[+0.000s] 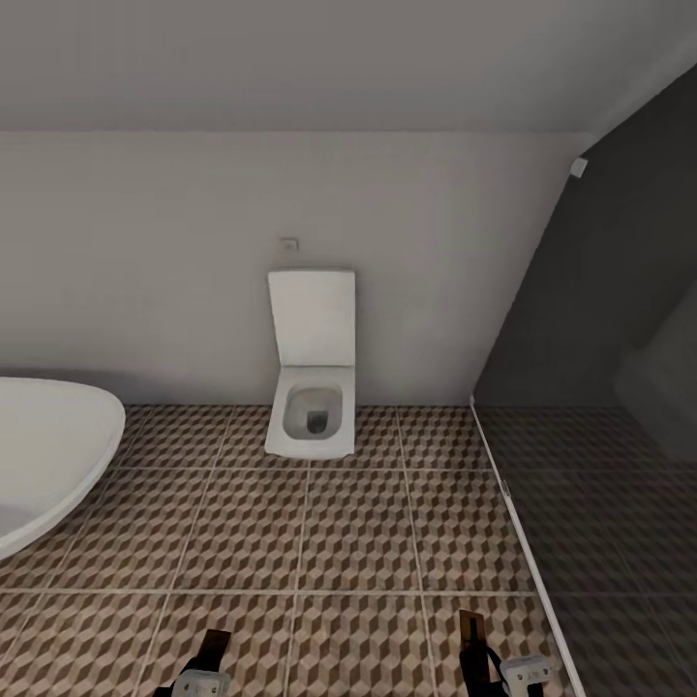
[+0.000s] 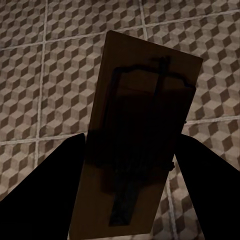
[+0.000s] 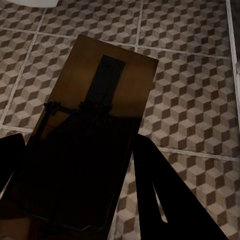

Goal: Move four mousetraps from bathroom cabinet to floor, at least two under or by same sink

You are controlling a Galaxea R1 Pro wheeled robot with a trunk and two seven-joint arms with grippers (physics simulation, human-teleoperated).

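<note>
Each gripper holds a mousetrap above the bathroom floor [image 1: 358, 523], which has cube-patterned tiles. In the left wrist view, a tan mousetrap [image 2: 145, 85] with dark wire stands between the dark fingers of my left gripper [image 2: 130, 150], which is shut on it. In the right wrist view, my right gripper [image 3: 77, 145] is shut on another mousetrap [image 3: 105, 95]. At the bottom edge of the head view, the left gripper [image 1: 203, 673] and right gripper [image 1: 494, 663] show with the trap edges sticking up. The cabinet and the sink are out of view.
A white square toilet [image 1: 312, 407] stands against the far wall straight ahead. A white bathtub [image 1: 48, 455] curves in at the left. At the right a dark glass shower screen [image 1: 600, 407] meets the floor along a white sill [image 1: 523, 532].
</note>
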